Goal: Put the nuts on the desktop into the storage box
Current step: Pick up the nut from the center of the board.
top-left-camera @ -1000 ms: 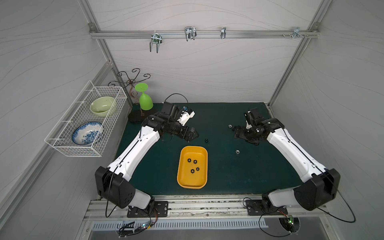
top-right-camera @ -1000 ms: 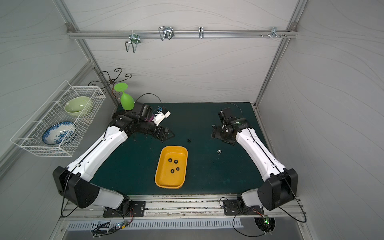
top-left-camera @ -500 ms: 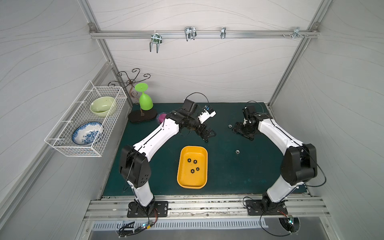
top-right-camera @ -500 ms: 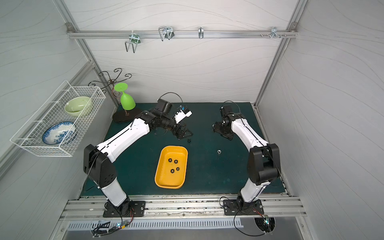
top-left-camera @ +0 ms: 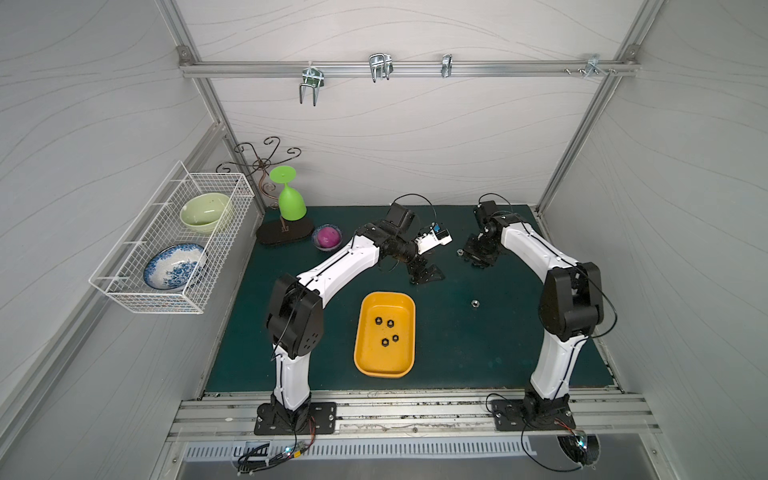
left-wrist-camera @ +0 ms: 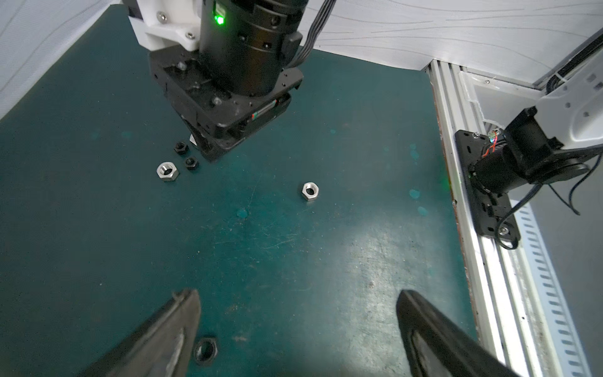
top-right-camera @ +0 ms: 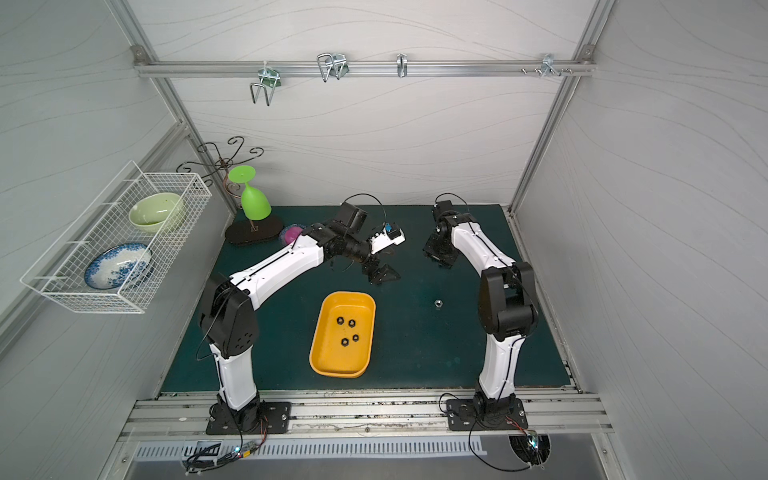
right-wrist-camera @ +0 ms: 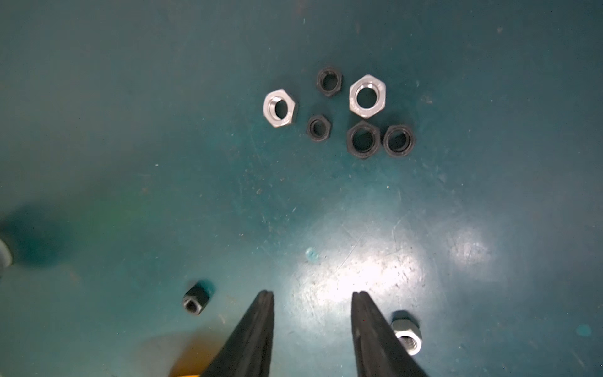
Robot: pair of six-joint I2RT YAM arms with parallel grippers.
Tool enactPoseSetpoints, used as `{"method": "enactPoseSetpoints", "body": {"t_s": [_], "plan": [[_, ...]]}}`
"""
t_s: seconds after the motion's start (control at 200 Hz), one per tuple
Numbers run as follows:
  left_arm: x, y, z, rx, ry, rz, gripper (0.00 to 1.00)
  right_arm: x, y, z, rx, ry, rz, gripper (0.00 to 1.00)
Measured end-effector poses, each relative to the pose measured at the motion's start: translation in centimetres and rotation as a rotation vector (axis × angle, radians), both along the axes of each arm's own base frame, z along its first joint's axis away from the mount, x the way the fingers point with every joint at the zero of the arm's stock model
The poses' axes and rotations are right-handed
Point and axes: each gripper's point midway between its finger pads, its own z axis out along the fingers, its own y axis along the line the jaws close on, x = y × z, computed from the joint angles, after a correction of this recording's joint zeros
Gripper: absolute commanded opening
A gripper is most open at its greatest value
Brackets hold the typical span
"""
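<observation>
Nuts (top-left-camera: 385, 342): four black hexagons lie in the smooth yellow storage box (top-left-camera: 376, 361), well apart from all fingers. Six more, two silver and four black, cluster on the matte desktop (right-wrist-camera: 130, 130) ahead of the right gripper (right-wrist-camera: 312, 293), whose fingers are narrowly parted and empty. Left gripper (left-wrist-camera: 296, 293) gapes wide, one black nut (left-wrist-camera: 205, 351) beside a finger.

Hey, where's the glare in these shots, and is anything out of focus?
Right wrist view: white glare on the mat beyond the right gripper; its fingers and the black nut beside them are blurred, the nut cluster sharper. Left wrist view: milder sheen on the mat by the left gripper, fingers soft. Both top views: even light, no strong glare.
</observation>
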Motion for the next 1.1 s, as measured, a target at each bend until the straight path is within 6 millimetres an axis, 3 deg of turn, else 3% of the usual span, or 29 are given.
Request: {"method": "enactPoseSetpoints", "body": {"t_s": [0.225,0.47,1.101], "plan": [[1.1,-0.6,-1.2,0.007,-0.025,-0.004,0.99,1.2,0.1,-2.0,-0.02,0.029,-0.005,0.36],[1.3,-0.7,-2.0,0.015,-0.033,-0.019,0.99,2.7,0.0,-2.6,-0.035,0.022,-0.01,0.37],[1.6,-0.9,-1.8,0.011,-0.038,-0.012,0.99,5.2,-0.7,-5.3,-0.055,0.047,-0.004,0.36]]}}
